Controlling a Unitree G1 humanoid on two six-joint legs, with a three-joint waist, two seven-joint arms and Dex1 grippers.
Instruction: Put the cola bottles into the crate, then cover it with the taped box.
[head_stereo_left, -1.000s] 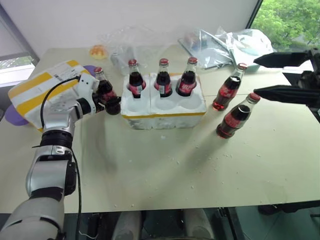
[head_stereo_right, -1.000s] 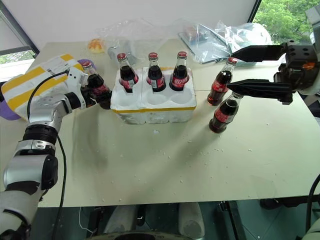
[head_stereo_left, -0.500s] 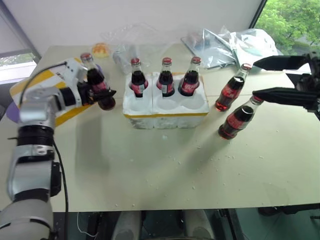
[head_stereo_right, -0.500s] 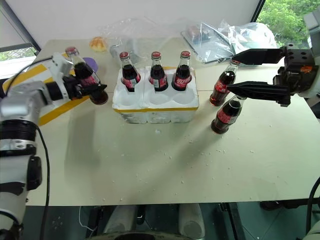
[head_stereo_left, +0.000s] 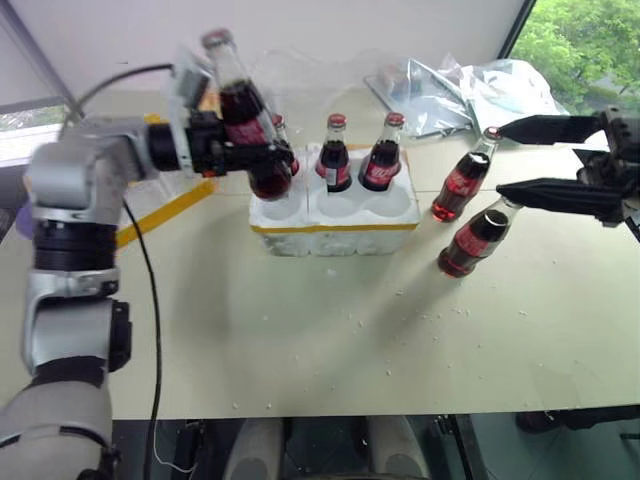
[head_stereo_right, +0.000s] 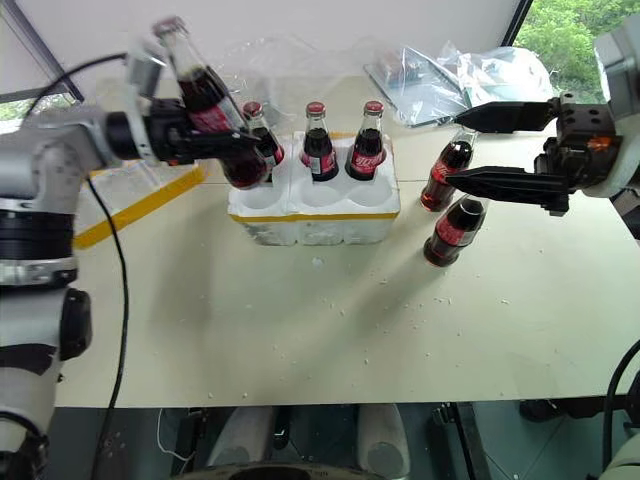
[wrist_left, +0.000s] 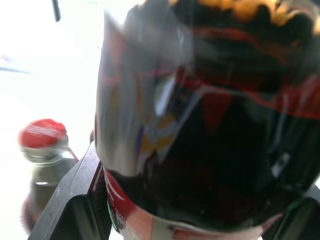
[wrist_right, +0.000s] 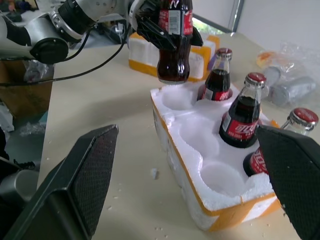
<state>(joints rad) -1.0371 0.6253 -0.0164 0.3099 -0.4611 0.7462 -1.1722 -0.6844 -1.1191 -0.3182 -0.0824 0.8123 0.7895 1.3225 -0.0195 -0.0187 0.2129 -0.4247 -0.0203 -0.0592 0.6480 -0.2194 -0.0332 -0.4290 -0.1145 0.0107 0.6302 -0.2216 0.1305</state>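
Observation:
My left gripper (head_stereo_left: 268, 153) is shut on a cola bottle (head_stereo_left: 243, 115), which hangs tilted just above an empty hole at the left end of the crate (head_stereo_left: 330, 243). The right wrist view shows this bottle (wrist_right: 175, 35) hovering over that corner hole. Three cola bottles (head_stereo_right: 318, 140) stand in the crate's back row, the left one partly hidden by the held bottle. Two more bottles (head_stereo_left: 460, 180) (head_stereo_left: 475, 235) stand on the table right of the crate. Beside them my right gripper (head_stereo_left: 500, 157) is open and empty. The taped box (head_stereo_right: 130, 190) lies behind my left arm.
Crumpled clear plastic bags (head_stereo_left: 460, 85) lie along the back of the table (head_stereo_left: 330, 350). Small foam crumbs are scattered in front of the crate. The crate's front row of holes (wrist_right: 220, 177) stands empty.
My left gripper has lifted the bottle from beside the taped box and carried it up and to the right, over the crate's left end. The right gripper has stayed still.

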